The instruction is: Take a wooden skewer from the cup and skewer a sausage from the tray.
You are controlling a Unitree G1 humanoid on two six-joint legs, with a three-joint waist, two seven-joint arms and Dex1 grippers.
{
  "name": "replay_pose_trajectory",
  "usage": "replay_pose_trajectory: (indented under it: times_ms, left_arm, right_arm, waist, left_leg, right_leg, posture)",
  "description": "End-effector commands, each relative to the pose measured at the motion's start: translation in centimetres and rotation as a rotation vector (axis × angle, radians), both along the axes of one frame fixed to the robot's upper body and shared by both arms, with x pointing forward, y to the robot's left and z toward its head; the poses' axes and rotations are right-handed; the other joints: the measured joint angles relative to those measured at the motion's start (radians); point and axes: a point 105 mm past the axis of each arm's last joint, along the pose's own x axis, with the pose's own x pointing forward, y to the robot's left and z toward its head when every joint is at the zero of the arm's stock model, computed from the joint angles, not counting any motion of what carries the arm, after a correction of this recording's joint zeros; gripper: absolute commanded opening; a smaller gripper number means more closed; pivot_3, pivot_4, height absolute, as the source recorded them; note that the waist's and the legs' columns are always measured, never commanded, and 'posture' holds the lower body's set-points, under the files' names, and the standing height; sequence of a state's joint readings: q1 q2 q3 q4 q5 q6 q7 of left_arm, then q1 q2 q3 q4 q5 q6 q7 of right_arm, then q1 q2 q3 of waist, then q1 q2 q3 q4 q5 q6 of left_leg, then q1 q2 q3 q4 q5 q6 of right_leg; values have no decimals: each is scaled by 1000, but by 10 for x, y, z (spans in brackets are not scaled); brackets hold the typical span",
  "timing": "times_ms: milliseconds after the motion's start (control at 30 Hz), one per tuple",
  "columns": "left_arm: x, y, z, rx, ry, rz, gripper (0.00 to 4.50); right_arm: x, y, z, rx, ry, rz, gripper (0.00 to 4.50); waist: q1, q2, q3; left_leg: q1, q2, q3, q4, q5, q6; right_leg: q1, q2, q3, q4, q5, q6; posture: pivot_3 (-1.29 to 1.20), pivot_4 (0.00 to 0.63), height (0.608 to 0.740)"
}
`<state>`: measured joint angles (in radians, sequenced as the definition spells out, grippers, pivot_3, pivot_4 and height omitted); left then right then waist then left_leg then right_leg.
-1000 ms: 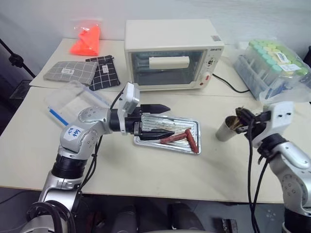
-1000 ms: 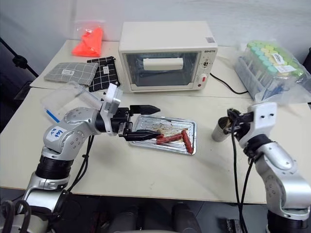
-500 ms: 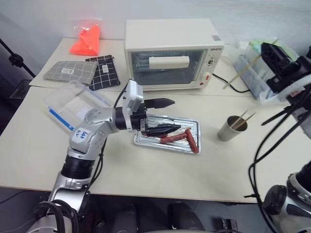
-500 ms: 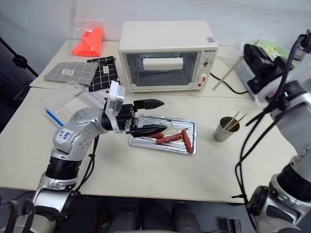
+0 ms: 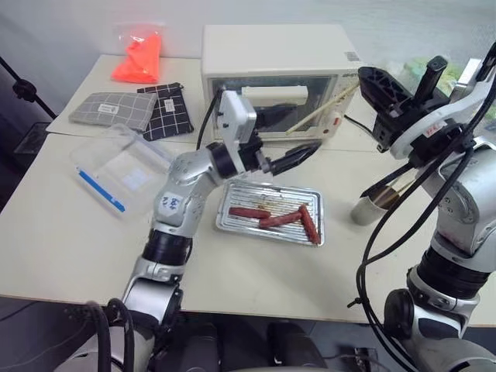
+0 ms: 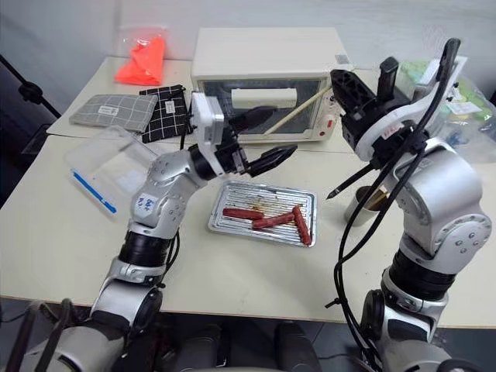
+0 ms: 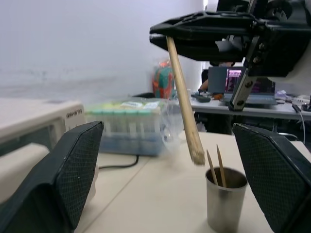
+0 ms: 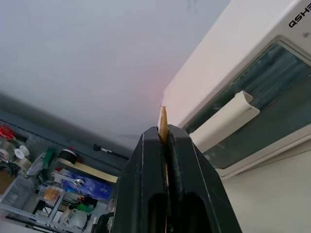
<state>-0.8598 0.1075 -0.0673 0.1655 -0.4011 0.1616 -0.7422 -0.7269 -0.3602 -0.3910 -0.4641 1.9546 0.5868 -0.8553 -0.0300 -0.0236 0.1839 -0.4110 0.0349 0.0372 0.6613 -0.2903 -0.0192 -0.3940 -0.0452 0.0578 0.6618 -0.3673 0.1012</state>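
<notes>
The tray point(image 5: 270, 221) is lying on the table point(image 5: 70, 240) before the oven point(image 5: 277, 66), three sausages point(image 5: 277, 218) resting in it. The cup point(image 5: 366, 209) is standing right of the tray, skewers sitting in it. A plastic box point(image 5: 120, 167) is lying left of the tray. Behind the box, two pouches point(image 5: 132, 112) and a bag point(image 5: 137, 60) are lying left of the oven. Tubes point(image 6: 457, 105) are sitting right of the oven.

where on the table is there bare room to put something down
The pale table is bare along its near edge, in front of the shiny ribbed metal tray, and between that tray and the clear plastic box with blue clip. It is crowded at the back, around the cream toaster oven.
</notes>
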Motion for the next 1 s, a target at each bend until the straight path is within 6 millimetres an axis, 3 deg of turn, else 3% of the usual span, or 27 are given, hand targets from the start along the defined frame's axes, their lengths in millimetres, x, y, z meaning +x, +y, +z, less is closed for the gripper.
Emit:
replay_pose_trajectory:
  times_ms: [33,67,167,467,567,867,1000]
  left_arm:
    - [-1,2,14,-63,-39,12,4142]
    - [-4,3,16,-77,-37,6,4067]
    - [-12,5,20,-92,-30,-19,3291]
    - [-19,0,21,-105,-5,-40,3291]
    - [-21,-6,20,-111,7,-59,2829]
    - [-15,-8,17,-95,32,-48,518]
    - [-15,-7,17,-86,28,-45,518]
  right_arm:
    - [-9,-2,11,17,-53,0,0]
    - [-10,-3,10,17,-51,-5,0]
    - [-10,-6,8,15,-48,-15,0]
    - [-11,-10,6,18,-53,-25,0]
    - [-12,-12,7,30,-60,-30,0]
    - [-15,-10,11,43,-84,-21,0]
    - [-16,-8,12,47,-87,-14,0]
  waist:
    - [-4,0,0]
    - [-5,0,0]
    - [-4,0,0]
    - [0,0,0]
    - [0,0,0]
    - [0,0,0]
    - [0,0,0]
  left_leg:
    - [0,0,0,-1,0,0]
    - [0,0,1,-1,0,0]
    - [0,1,0,-1,0,0]
    - [0,1,0,0,0,0]
    - [0,1,0,0,0,0]
    - [0,1,0,0,0,0]
    - [0,1,0,0,0,0]
  right_leg:
    - [0,0,1,0,0,0]
    - [0,0,1,0,0,0]
    - [-1,1,1,1,0,0]
    - [-1,0,1,1,0,0]
    - [-1,0,1,1,0,0]
    - [-1,0,1,1,0,0]
    - [0,0,1,0,0,0]
  posture:
    - [0,150,740]
    - [0,150,740]
    - [0,150,740]
    - [0,150,740]
    - [0,150,740]
    - [0,150,740]
    - [0,150,740]
